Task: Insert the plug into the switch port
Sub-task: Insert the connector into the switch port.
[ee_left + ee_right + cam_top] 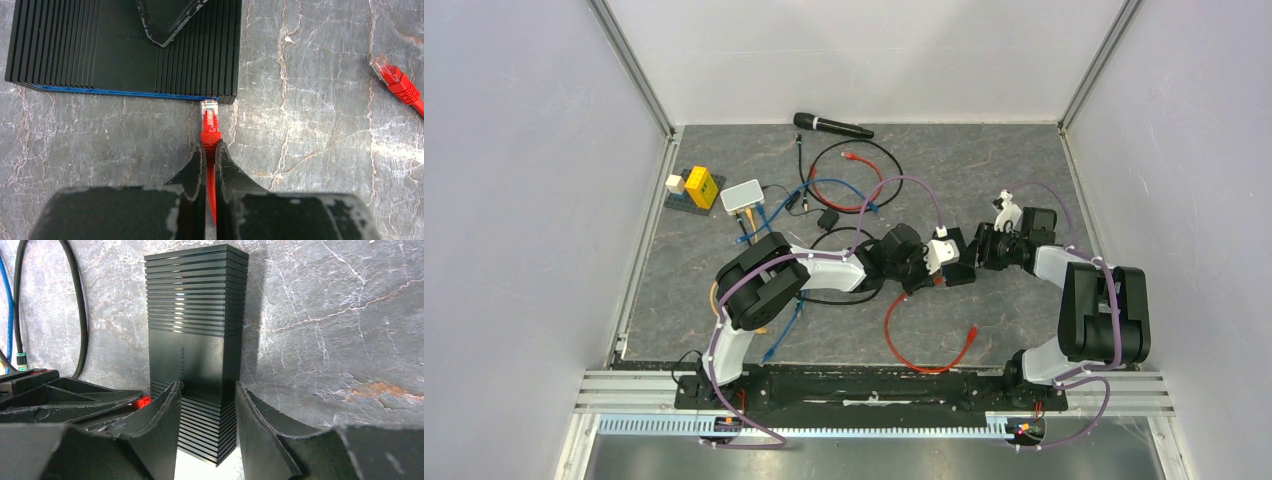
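Left wrist, plug (209, 116) jutting from left tool (210, 146)

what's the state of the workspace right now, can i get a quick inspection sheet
surface: dark grey marbled table top; no spills seen
job's things: red plug with its tip at the blue-edged side of the black ribbed box, near a corner; cannot tell if it is seated
clutter: microphone, white box, yellow block
grippers: left gripper shut on the red plug's boot; right gripper open over the black ribbed box, contact unclear
cables: red cable looping to a free plug; blue cables by the white box
surroundings: pale walls
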Motion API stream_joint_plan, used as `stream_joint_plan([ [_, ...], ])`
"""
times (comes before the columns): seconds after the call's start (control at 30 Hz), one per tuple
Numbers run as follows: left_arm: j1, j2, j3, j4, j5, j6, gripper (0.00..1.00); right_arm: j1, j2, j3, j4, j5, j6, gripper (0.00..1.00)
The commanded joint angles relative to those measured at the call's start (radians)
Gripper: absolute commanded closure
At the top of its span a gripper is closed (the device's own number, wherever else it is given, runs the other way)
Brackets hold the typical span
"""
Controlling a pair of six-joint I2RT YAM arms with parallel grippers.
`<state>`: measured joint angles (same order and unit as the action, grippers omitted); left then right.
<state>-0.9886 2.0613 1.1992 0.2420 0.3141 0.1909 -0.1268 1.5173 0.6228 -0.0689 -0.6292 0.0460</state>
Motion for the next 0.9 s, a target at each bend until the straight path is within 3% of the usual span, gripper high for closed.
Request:
stream_joint_plan([
  [0.0,0.000,-0.045,0.010,0.054,-0.003,-0.014,0.98,0.006,0.013,-0.056,-0.036,0.039,0.016,0.58],
  [0.43,0.000,-0.028,0.040,0.052,-0.046,-0.006,0.98,0.006,0.012,-0.101,-0.022,0.026,0.002,0.58],
  [0.87,-0.001,-0.053,0.017,0.112,0.040,-0.080,0.98,0.006,0.012,-0.132,0.016,0.042,0.031,0.60],
])
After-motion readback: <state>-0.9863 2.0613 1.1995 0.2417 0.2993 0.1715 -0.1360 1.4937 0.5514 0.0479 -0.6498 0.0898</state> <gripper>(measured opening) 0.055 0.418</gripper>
